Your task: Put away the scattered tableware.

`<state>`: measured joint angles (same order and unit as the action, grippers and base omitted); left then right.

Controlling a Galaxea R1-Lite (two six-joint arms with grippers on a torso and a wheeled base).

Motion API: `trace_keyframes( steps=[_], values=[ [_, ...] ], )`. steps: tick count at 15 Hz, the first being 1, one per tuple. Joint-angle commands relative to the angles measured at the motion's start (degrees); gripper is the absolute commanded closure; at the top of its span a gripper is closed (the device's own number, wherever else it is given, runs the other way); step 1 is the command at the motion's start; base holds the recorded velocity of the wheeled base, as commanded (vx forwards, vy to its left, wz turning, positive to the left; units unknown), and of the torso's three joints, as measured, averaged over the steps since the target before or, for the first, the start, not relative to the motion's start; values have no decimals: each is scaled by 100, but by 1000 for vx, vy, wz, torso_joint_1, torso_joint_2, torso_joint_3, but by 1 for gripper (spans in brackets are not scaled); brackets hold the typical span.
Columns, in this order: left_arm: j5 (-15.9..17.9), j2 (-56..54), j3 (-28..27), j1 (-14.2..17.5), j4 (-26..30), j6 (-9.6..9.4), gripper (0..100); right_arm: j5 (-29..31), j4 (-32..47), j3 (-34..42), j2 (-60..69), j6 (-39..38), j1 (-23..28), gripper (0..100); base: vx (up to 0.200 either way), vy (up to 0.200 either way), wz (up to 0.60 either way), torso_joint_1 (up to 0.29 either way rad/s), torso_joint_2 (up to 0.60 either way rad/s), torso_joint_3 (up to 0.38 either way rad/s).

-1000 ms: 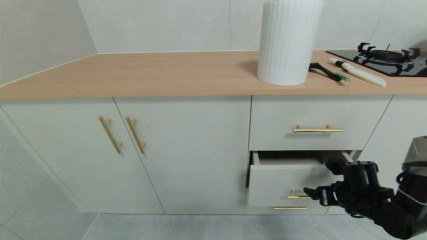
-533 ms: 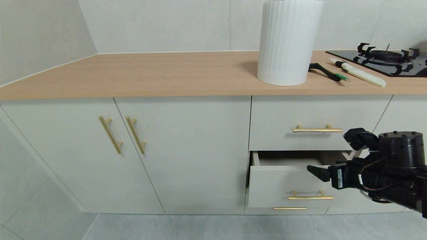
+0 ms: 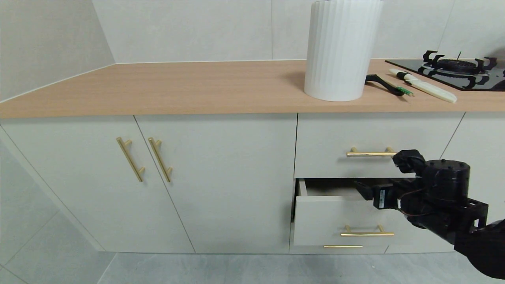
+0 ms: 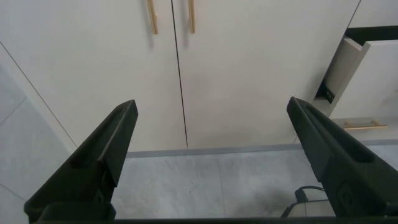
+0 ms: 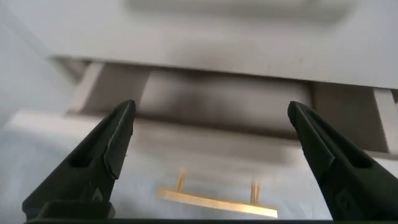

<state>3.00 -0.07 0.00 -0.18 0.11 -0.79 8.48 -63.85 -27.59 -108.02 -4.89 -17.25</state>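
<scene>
Tableware on the countertop [image 3: 197,86], right end: a white knife [image 3: 424,87] and a black-handled tool [image 3: 384,84], between the ribbed white container [image 3: 339,51] and the hob [image 3: 453,71]. Both lie flat. The knife's long axis runs diagonally, black-banded end toward the back, other end toward the front edge. The tool is roughly parallel, green tip frontward. Right gripper [image 5: 209,112] is spread open and empty at the half-open drawer [image 3: 327,221]. Left gripper [image 4: 211,106] is also open and empty, facing the cabinet doors.

Risks: the drawer gap looks narrow, so a long item could jam. The knife is thin and flat, so a pinch may slip or nudge it off the front edge.
</scene>
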Motion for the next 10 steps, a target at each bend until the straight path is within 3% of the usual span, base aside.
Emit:
trace_keyframes(
  steps=[1,4,10],
  values=[
    [-1,7,0,1,-2,0,0,294,-822,17,-1133,-109,2,0,0,0,0,0,0,0],
    [-1,7,0,1,-2,0,0,382,-1182,-10,-1441,-100,11,0,0,0,0,0,0,0],
    [-1,7,0,1,-2,0,0,373,-742,17,-1318,-91,20,0,0,0,0,0,0,0]
  ],
)
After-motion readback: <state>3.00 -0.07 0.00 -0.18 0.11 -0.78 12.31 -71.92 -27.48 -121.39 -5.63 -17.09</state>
